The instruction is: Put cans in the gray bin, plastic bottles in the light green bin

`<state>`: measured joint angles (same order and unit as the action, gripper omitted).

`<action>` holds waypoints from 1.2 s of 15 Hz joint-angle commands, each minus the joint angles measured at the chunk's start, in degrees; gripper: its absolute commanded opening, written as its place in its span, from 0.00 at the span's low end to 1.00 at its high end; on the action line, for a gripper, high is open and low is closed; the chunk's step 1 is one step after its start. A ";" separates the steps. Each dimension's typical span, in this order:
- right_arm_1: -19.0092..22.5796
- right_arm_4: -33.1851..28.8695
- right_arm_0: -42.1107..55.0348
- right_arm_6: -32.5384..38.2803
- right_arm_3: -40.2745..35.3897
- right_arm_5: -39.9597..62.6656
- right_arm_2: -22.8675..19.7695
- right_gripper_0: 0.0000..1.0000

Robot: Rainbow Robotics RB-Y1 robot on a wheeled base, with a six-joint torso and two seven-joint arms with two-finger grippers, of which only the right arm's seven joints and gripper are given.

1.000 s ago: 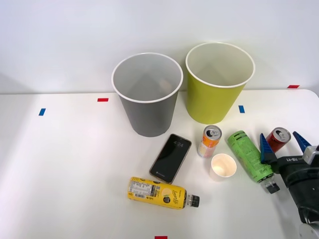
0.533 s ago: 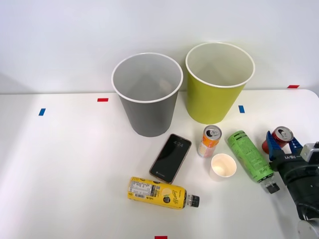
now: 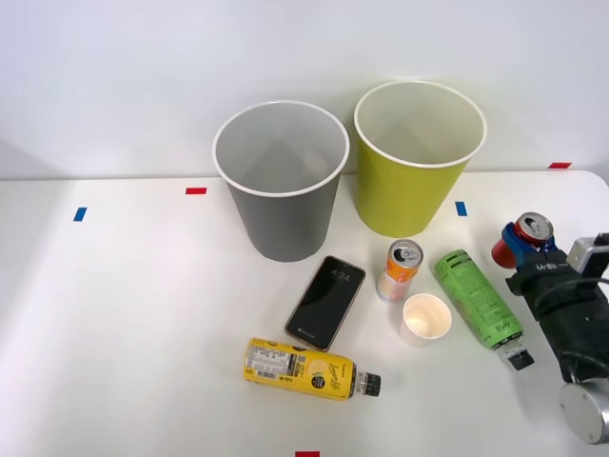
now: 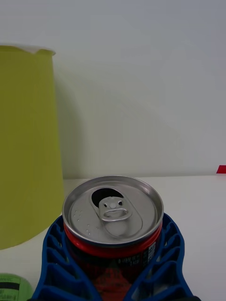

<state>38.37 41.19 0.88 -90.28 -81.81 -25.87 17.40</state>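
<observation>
No brand name can be read on anything: the red can (image 3: 526,237), clamped between the blue fingers (image 4: 59,263) of the right gripper (image 3: 529,249) near the white tabletop's (image 3: 124,324) right edge, shows only its opened silver top and tiny blurred print, and the labels of the yellow-label bottle (image 3: 306,368) lying toward the front edge and the green-label bottle (image 3: 478,299) lying just left of the gripper are too small to make out. The orange-and-white can (image 3: 401,269) stands mid-table beside a white paper cup (image 3: 425,319) and a black phone (image 3: 325,302). The gray bin (image 3: 281,181) and the light green bin (image 3: 417,157) stand side by side at the back edge before a plain pale wall (image 3: 114,76), with small red and blue tape marks (image 3: 196,190) scattered over the tabletop.
</observation>
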 commanded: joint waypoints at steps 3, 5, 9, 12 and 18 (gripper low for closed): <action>5.48 2.32 6.76 2.38 -18.65 16.64 -6.68 0.00; 6.80 3.11 8.52 3.18 -23.13 20.33 -7.65 0.00; 7.06 4.34 12.57 4.49 -34.99 30.08 -12.66 0.00; 7.06 5.48 15.99 5.46 -46.24 41.95 -18.64 0.00; 4.43 7.15 11.69 9.94 -58.02 53.20 -22.68 0.00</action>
<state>43.29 48.01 14.84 -80.49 -139.69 26.94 -5.85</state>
